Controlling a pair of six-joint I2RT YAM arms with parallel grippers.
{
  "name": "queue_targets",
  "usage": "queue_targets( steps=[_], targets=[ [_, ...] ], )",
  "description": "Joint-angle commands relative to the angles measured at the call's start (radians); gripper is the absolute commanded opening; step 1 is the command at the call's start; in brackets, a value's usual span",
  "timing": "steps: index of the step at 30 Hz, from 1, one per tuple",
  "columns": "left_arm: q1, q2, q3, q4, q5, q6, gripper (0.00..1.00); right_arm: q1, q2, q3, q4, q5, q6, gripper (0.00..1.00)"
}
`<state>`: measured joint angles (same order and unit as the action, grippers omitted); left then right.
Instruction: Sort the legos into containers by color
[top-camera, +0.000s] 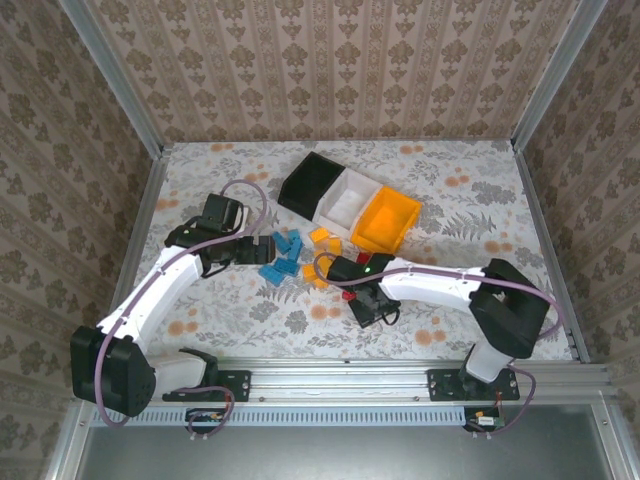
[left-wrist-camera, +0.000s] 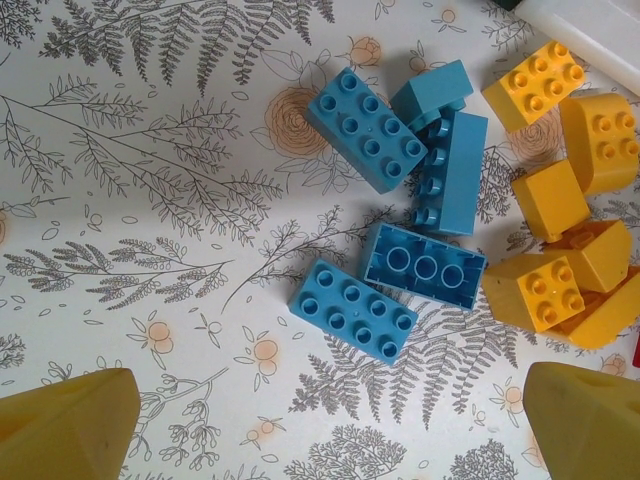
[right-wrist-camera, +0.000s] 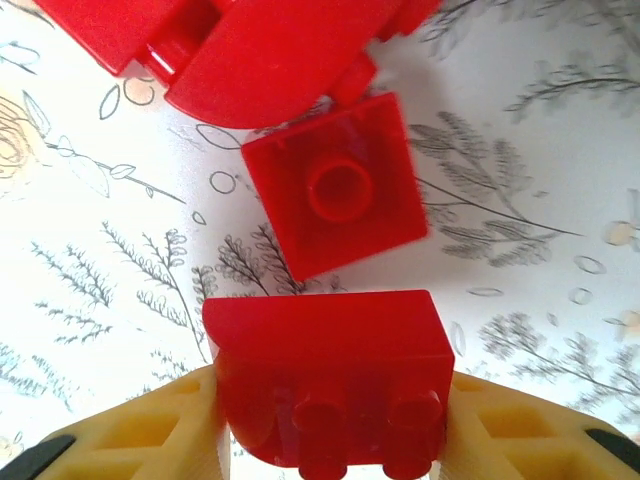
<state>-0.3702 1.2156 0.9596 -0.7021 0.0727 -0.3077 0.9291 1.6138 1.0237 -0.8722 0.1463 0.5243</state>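
Several blue legos (left-wrist-camera: 353, 309) lie in a loose cluster on the patterned table, with several orange-yellow legos (left-wrist-camera: 535, 290) just to their right. My left gripper (left-wrist-camera: 330, 425) hovers open above the table, just short of the nearest blue brick, with nothing between its yellow fingers (left-wrist-camera: 65, 425). My right gripper (right-wrist-camera: 330, 430) is shut on a red lego (right-wrist-camera: 330, 370), with a finger pressed to each side. A second red lego (right-wrist-camera: 335, 195) lies stud-down just beyond it, and more red pieces (right-wrist-camera: 260, 50) are farther on. The black (top-camera: 310, 183), white (top-camera: 347, 203) and orange-yellow (top-camera: 388, 220) containers stand in a row behind the pile.
From above, the left gripper (top-camera: 245, 250) is left of the blue bricks (top-camera: 283, 256), and the right gripper (top-camera: 350, 285) is below the yellow bricks (top-camera: 322, 240). Metal frame rails edge the table. The white bin's corner (left-wrist-camera: 590, 25) lies beyond the yellow pieces.
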Motion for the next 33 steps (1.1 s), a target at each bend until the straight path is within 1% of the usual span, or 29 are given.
queue_targets(
  steps=[1,4,9,12,16,20,26,30,32,33],
  targets=[
    [0.01,-0.002,-0.008,0.018,0.015,-0.025,1.0,-0.034,-0.085,0.027,-0.082,0.042,0.016,0.46],
    [0.011,0.001,0.0,0.024,0.013,-0.026,1.0,-0.091,-0.149,0.06,-0.113,0.029,0.005,0.46],
    [0.012,0.01,0.014,0.029,0.015,-0.028,1.0,-0.258,-0.204,0.135,-0.107,-0.044,-0.032,0.45],
    [0.011,0.016,0.021,0.033,0.018,-0.03,1.0,-0.362,-0.16,0.202,-0.091,-0.106,-0.068,0.45],
    [0.011,0.021,0.032,0.038,0.022,-0.036,1.0,-0.461,-0.012,0.337,-0.088,-0.157,-0.117,0.45],
    [0.01,0.025,0.048,0.028,0.016,-0.032,1.0,-0.515,0.142,0.473,-0.089,-0.166,-0.154,0.45],
    [0.011,0.027,0.065,0.014,-0.004,-0.028,1.0,-0.555,0.358,0.642,-0.114,-0.163,-0.191,0.46],
    [0.013,0.041,0.081,0.004,-0.007,-0.019,1.0,-0.559,0.437,0.706,-0.122,-0.147,-0.203,0.53],
    [0.013,0.058,0.092,0.002,-0.004,-0.012,1.0,-0.563,0.456,0.724,-0.126,-0.141,-0.204,0.6],
    [0.013,0.066,0.098,0.001,-0.002,-0.01,1.0,-0.565,0.46,0.727,-0.128,-0.139,-0.205,0.62]
  ],
)
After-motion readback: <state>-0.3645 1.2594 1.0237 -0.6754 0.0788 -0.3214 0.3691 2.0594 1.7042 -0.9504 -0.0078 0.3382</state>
